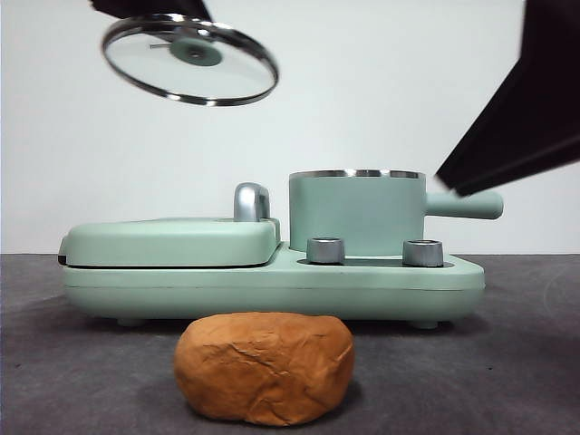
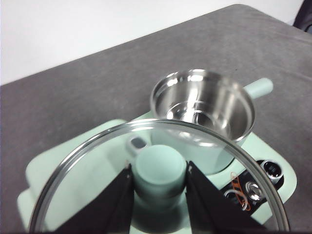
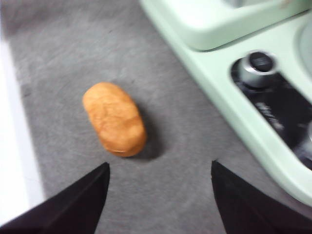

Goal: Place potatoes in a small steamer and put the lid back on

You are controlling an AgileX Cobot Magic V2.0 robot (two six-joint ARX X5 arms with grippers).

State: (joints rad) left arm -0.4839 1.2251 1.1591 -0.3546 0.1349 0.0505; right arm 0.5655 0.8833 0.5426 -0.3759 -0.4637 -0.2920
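Note:
The potato (image 1: 264, 367), an orange-brown wrinkled lump, lies on the grey table in front of the cooker; it also shows in the right wrist view as potato (image 3: 114, 118). The small steamer (image 1: 357, 213) stands uncovered on the cooker's right half, its steel inside (image 2: 202, 105) holding nothing. My left gripper (image 2: 160, 183) is shut on the mint-green knob of the glass lid (image 1: 189, 59), held tilted high above the cooker's left side. My right gripper (image 3: 160, 192) hangs open above the table, with the potato a short way beyond its jaws.
The mint-green cooker base (image 1: 272, 281) carries a flat hinged griddle (image 1: 172, 240) on its left and two steel dials (image 1: 325, 250) on its front. The steamer's straight handle (image 1: 467, 205) points right, under the dark right arm (image 1: 526, 127).

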